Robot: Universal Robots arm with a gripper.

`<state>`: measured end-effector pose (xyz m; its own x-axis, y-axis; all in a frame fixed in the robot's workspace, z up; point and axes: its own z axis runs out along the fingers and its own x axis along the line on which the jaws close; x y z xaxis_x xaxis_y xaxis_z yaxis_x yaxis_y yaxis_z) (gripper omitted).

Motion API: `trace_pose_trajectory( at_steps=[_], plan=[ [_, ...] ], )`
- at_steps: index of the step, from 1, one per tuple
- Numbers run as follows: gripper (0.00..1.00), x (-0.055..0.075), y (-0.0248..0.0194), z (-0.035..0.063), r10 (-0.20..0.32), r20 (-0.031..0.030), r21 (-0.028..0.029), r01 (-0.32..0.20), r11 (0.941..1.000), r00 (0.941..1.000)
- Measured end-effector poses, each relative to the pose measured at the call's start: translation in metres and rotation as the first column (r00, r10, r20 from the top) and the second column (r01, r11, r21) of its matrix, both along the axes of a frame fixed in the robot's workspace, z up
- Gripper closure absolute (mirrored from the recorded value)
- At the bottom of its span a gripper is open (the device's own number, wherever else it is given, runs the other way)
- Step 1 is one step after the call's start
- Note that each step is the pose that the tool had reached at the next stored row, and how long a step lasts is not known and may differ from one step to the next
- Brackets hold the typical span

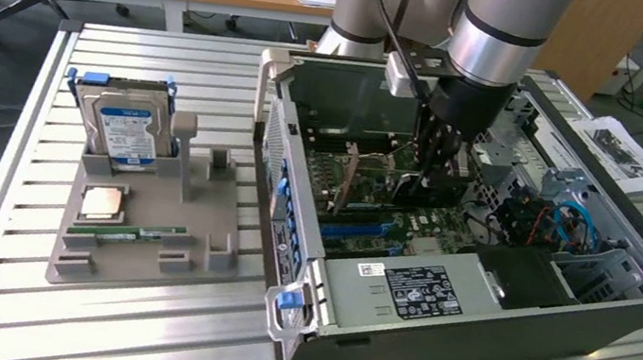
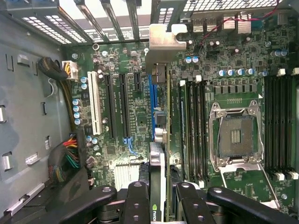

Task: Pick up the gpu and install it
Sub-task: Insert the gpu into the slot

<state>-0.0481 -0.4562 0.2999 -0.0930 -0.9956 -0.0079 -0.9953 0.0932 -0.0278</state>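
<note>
**A:** ok so where's the gpu (image 2: 159, 156) at?

**B:** Inside the case (image 1: 469, 307). It's standing on edge over the motherboard (image 2: 121, 84), right along the blue slot (image 2: 152, 102), silver bracket (image 2: 163, 39) at the rear openings. The gripper (image 2: 161, 196) is clamped on it, one of its fingers (image 2: 136, 200) on each face.

**A:** seated?

**B:** can't tell tbh. The hard drive (image 1: 125, 132) and memory stick (image 1: 141, 234) sit on the grey holder (image 1: 214, 212).

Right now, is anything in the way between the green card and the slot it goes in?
Nothing I can see. The gripper holds the gpu edge-on over the long slots of the motherboard, and those slots look bare. The card hides the spot right under it, so I can't check there.
</note>
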Motion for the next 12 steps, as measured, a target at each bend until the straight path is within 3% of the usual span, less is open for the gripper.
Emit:
trace_pose_trajectory(
  at_steps=[4,7,12],
  plan=[
    [0.73,-0.0001,0.0,0.0,0.0,-0.0015,-0.0001,0.0,1.0,1.0],
    [0.73,0.0,0.0,0.0,0.003,-0.0144,0.0,-0.003,1.0,0.9999],
    [0.73,0.0002,0.0,-0.0016,0.017,-0.0151,-0.0001,-0.017,0.9999,0.9997]
  ],
)
